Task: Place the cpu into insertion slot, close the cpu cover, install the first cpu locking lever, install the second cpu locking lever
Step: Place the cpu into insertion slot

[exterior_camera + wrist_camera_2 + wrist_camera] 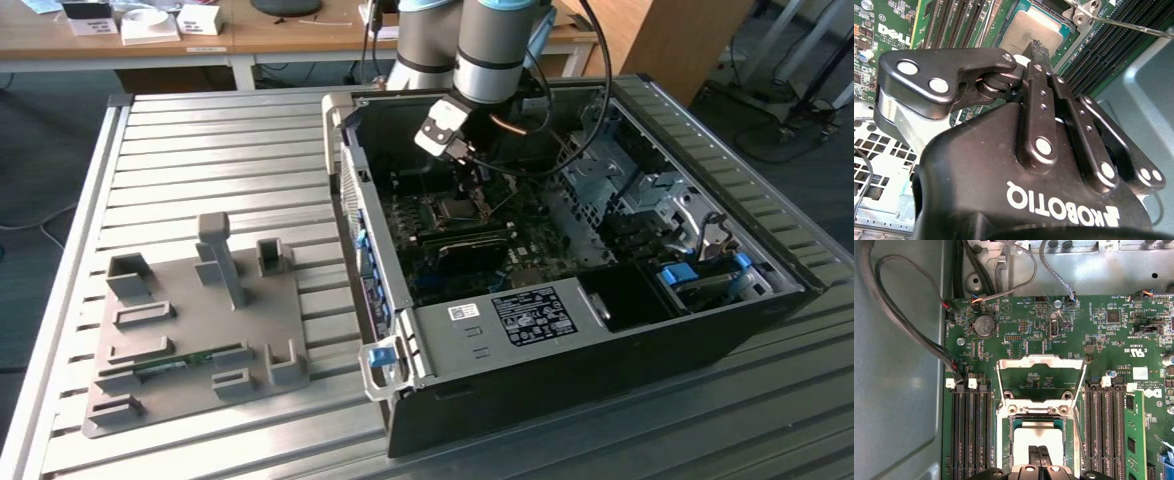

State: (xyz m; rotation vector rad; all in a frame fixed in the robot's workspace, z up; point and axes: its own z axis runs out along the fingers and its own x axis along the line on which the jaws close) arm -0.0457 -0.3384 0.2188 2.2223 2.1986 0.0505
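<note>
A ribbed metal table (pixel 200 150) carries the work, with wooden desks (pixel 267 35) behind it. On the table lies one open computer case (pixel 561 380), dark and boxy, its green circuit board (pixel 1019 340) facing up. Toward the exterior view's left sits one flat grey tray (pixel 187 330) studded with upright block-shaped holders.

The single arm (pixel 487 50), a grey tube with a blue band, reaches down into the case. Its gripper (pixel 470 195) is black and glossy, built of jointed links with round silver pins. The two fingers are drawn together at their tips, with nothing between them, and the tips (pixel 1035 47) rest on or just above the chip.

The chip (pixel 1026 437) is one small flat square, pale silvery-tan with a dull brushed face (pixel 1024 30). It lies flat inside the socket (pixel 1004 440), whose silvery metal rim frames it on the board.

The cover (pixel 1041 359), a thin shiny metal frame with a square opening, stands swung up on its hinge, away from the chip, so the green board shows through it. In the second wrist view one thin bare metal rod (pixel 1134 24) runs beside the socket's corner.

Long black memory slots (pixel 971 435) run beside the socket, several on each side. One round silver coin battery (pixel 985 325) sits on the board beyond the cover, and black cables (pixel 899 305) loop along the grey case wall.
</note>
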